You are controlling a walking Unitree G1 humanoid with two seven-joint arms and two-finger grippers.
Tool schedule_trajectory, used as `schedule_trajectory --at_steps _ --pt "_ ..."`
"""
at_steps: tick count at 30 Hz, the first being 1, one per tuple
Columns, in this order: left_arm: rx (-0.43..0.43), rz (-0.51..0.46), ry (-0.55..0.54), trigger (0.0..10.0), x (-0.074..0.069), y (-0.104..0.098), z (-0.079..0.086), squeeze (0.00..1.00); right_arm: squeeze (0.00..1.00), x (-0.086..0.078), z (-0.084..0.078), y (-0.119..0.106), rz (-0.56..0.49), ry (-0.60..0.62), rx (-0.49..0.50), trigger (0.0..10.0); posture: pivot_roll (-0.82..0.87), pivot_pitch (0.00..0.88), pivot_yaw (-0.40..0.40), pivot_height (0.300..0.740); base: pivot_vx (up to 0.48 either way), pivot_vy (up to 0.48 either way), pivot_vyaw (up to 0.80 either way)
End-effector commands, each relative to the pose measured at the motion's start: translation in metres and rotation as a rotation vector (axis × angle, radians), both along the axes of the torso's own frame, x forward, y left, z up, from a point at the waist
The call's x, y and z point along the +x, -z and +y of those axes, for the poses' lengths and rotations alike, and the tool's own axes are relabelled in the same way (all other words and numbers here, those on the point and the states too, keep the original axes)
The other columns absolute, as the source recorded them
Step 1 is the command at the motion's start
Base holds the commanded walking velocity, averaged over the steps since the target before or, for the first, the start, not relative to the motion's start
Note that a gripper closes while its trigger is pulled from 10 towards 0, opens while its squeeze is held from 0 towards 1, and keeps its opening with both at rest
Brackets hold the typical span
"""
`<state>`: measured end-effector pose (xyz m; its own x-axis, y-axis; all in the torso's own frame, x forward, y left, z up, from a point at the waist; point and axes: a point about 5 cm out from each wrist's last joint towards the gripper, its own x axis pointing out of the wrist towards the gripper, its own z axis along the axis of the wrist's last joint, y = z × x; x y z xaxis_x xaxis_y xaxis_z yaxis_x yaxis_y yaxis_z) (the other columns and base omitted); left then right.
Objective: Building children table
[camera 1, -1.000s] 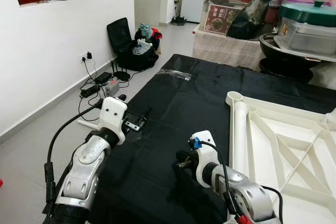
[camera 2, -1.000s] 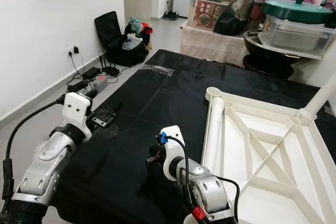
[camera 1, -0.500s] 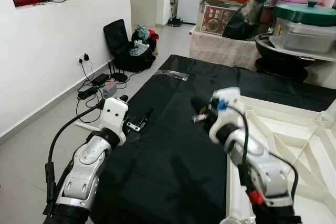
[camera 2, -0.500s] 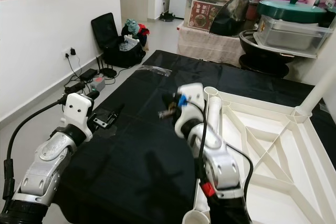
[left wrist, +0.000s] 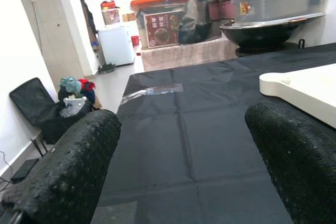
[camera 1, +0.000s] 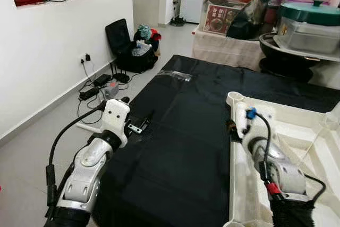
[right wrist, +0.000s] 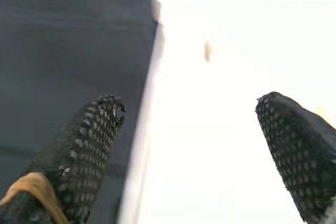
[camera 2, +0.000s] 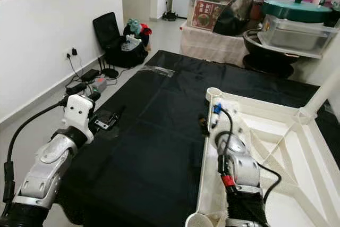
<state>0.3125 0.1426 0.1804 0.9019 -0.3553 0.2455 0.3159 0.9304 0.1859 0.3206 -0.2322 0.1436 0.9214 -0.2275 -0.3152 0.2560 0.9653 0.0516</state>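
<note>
Hovering over the left rail of the white table frame, the right gripper has its two black fingers spread wide and released, nothing between them. In the right wrist view one finger sits over the black sheet and the other over the white plastic, so the frame's edge runs between them. The picture there is blurred, so whether a fingertip touches the plastic cannot be told.

The table frame lies upside down on the right side of the black sheet, its ribs and diagonal braces facing up, with a round leg socket at its far left corner. A white leg stands up at the far right corner.

Over on the left, the left gripper hangs low near the sheet's left edge, fingers wide apart and holding nothing, well apart from the frame. Its wrist view looks across the sheet, with the frame's corner showing at one side.

A strip of clear plastic lies on the far end of the sheet. Past it, a black bag stands by the white wall, cables and a power strip trail along the floor, and pots and containers are stacked at the far right.
</note>
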Motion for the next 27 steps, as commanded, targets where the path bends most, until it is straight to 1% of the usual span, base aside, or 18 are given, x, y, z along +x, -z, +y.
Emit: schedule_trajectory --at_steps 1,5,6,7,9,11,13,14,15,17,18,20,21,22,23,25,26,27 --pt "0.022 0.018 -0.004 10.0 0.001 0.004 0.001 0.0 1.0 -0.003 -0.007 0.008 0.048 0.036 0.009 10.0 0.07 0.0 -0.114 0.74 0.0 0.0 0.0" --pt "0.022 0.018 -0.004 10.0 0.002 0.004 0.001 0.0 1.0 -0.004 -0.009 0.013 0.073 0.048 0.025 10.0 0.07 0.0 -0.114 0.74 0.0 0.0 0.0" --pt "0.022 0.018 -0.003 10.0 0.002 0.004 0.0 0.0 1.0 -0.004 -0.01 0.019 0.105 0.055 0.044 10.0 0.08 0.0 -0.114 0.74 0.0 0.0 0.0" --pt "0.022 0.018 -0.002 10.0 0.002 0.004 0.0 0.0 1.0 -0.004 -0.007 0.025 0.132 0.042 0.073 10.0 0.08 0.0 -0.114 0.74 0.0 0.0 0.0" --pt "0.022 0.018 -0.001 10.0 0.003 0.004 0.0 0.0 1.0 -0.004 0.005 0.034 0.181 -0.013 0.148 10.0 0.08 0.0 -0.114 0.74 0.0 0.0 0.0" --pt "0.025 0.019 0.001 10.0 0.003 0.004 -0.001 0.0 1.0 -0.004 0.015 0.042 0.213 -0.048 0.186 10.0 0.07 0.0 -0.112 0.74 0.0 0.0 0.0" --pt "0.025 0.019 0.001 10.0 0.003 0.004 -0.001 0.0 1.0 -0.004 0.015 0.042 0.213 -0.048 0.186 10.0 0.07 0.0 -0.112 0.74 0.0 0.0 0.0" --pt "0.026 0.02 0.001 10.0 0.003 0.004 -0.001 0.0 1.0 -0.005 0.018 0.048 0.243 -0.047 0.217 10.0 0.08 0.0 -0.113 0.74 0.0 0.0 0.0" --pt "0.027 0.02 0.001 10.0 0.003 0.004 -0.001 0.0 0.87 -0.006 0.021 0.057 0.277 -0.041 0.272 10.0 0.08 0.0 -0.114 0.74 0.0 0.0 0.0" --pt "0.027 0.02 0.001 10.0 0.003 0.004 -0.001 0.0 0.87 -0.006 0.021 0.057 0.277 -0.041 0.272 10.0 0.08 0.0 -0.114 0.74 0.0 0.0 0.0" --pt "0.029 0.019 0.0 10.0 0.004 0.004 -0.001 0.0 0.76 -0.008 0.022 0.066 0.314 -0.028 0.33 10.0 0.09 0.0 -0.117 0.74 0.0 0.0 0.0" --pt "0.031 0.018 -0.002 10.0 0.004 0.004 0.0 0.0 0.76 -0.009 0.029 0.075 0.329 -0.039 0.449 10.0 0.09 0.0 -0.118 0.74 0.0 0.0 0.0" --pt "0.031 0.018 -0.002 10.0 0.004 0.004 0.0 0.0 0.76 -0.009 0.029 0.075 0.329 -0.039 0.449 10.0 0.09 0.0 -0.118 0.74 0.0 0.0 0.0" --pt "0.031 0.019 -0.004 10.0 0.004 0.004 0.001 0.0 0.77 -0.007 0.036 0.071 0.297 -0.079 0.492 10.0 0.09 0.0 -0.116 0.74 0.0 0.0 0.0" --pt "0.031 0.019 -0.004 10.0 0.004 0.004 0.001 0.0 0.77 -0.007 0.036 0.071 0.297 -0.079 0.492 10.0 0.09 0.0 -0.116 0.74 0.0 0.0 0.0" --pt "0.028 0.023 -0.002 10.0 0.004 0.005 0.0 0.0 0.78 -0.002 0.068 0.049 0.192 -0.311 0.521 10.0 0.09 0.0 -0.114 0.74 0.0 0.0 0.0" --pt "0.028 0.023 -0.002 10.0 0.004 0.005 0.0 0.0 0.78 -0.002 0.068 0.049 0.192 -0.311 0.521 10.0 0.09 0.0 -0.114 0.74 0.0 0.0 0.0" --pt "0.028 0.024 0.0 10.0 0.004 0.005 0.0 0.0 0.78 -0.002 0.083 0.04 0.164 -0.413 0.531 10.0 0.08 0.0 -0.11 0.74 0.0 0.0 0.0"
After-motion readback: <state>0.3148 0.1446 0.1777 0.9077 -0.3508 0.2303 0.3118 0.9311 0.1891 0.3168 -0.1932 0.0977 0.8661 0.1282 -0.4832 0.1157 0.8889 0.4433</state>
